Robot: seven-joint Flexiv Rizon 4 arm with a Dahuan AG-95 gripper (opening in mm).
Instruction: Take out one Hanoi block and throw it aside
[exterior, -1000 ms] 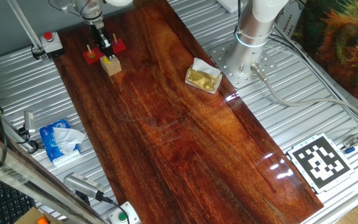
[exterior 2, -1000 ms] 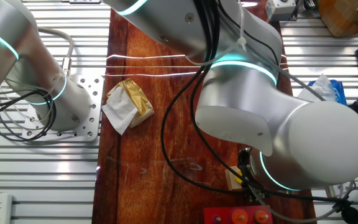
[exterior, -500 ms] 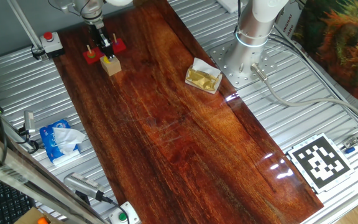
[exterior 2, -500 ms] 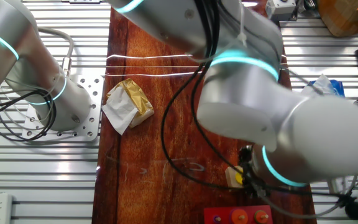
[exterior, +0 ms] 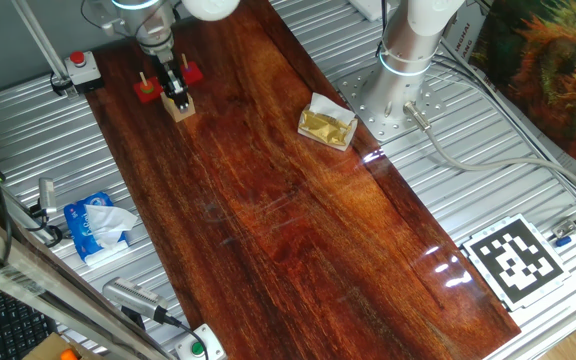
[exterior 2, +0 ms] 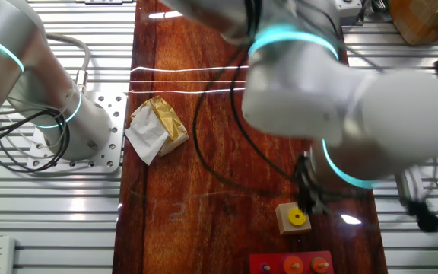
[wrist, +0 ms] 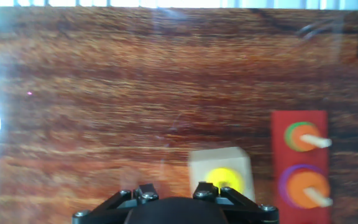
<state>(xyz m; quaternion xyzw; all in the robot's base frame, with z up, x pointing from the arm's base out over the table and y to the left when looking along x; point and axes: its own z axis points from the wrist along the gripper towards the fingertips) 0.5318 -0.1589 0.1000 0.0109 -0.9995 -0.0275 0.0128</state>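
The yellow Hanoi block [exterior 2: 298,218] lies flat on top of the tan wooden cube [exterior 2: 290,219], free of the fingers. It also shows in the hand view [wrist: 224,180] on the cube [wrist: 221,163]. The red Hanoi base [wrist: 299,163] stands right of the cube with discs on its pegs. My gripper [exterior 2: 304,198] hovers just above the cube's edge. In the hand view only its lower part [wrist: 174,199] shows, with the jaws apart and nothing between them. In one fixed view the gripper [exterior: 177,86] hangs over the cube [exterior: 180,108], beside the base [exterior: 150,90].
A crumpled gold and white wrapper [exterior: 327,124] lies mid-table near the arm's base plate [exterior: 383,105]. A blue tissue pack [exterior: 96,226] lies off the wooden board to the left. A red button box [exterior: 84,66] sits at the far corner.
The arm has swung up and away, uncovering the cube and the yellow disc in the other fixed view. The disc has stayed on the cube.
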